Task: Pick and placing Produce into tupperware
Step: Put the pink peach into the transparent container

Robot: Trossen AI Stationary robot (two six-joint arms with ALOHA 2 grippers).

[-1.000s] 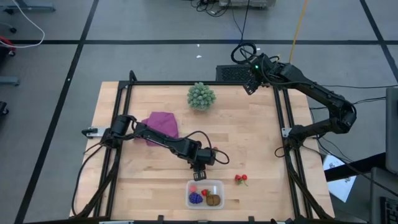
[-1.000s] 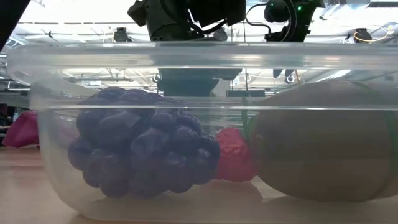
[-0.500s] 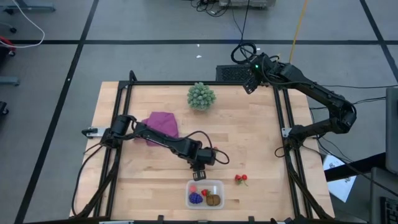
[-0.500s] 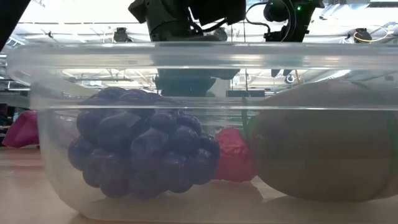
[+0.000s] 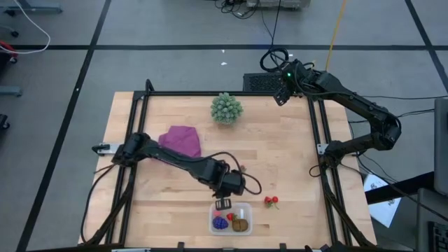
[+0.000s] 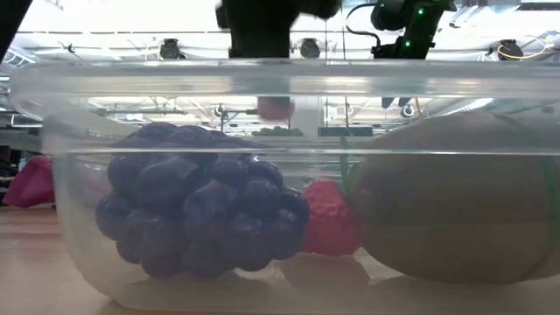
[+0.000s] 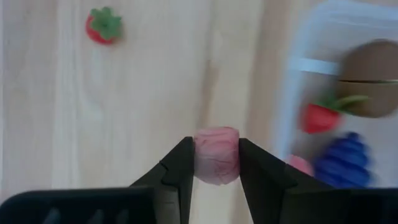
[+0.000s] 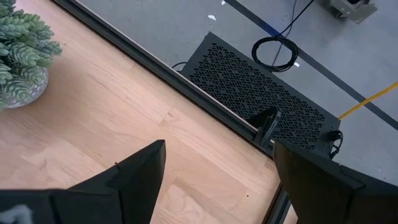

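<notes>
Gripping a pink berry (image 7: 216,155), left gripper (image 7: 214,163) fingers (image 7: 180,168) hide its sides.

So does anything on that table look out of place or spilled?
Nothing looks spilled or damaged. One strawberry lies loose on the table beside the tupperware, not yet packed. The left gripper holds a pink berry near the tub.

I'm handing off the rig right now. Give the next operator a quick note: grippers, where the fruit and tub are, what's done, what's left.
Left gripper: shut on a pink berry, by the tupperware's far rim.
Right gripper: open, empty, parked over the table's far right corner.
Done: grape cluster, kiwi, a strawberry and a pink piece are in the tupperware.
Left: drop the held berry in, then fetch the red cherries on the table right of the tupperware.
</notes>
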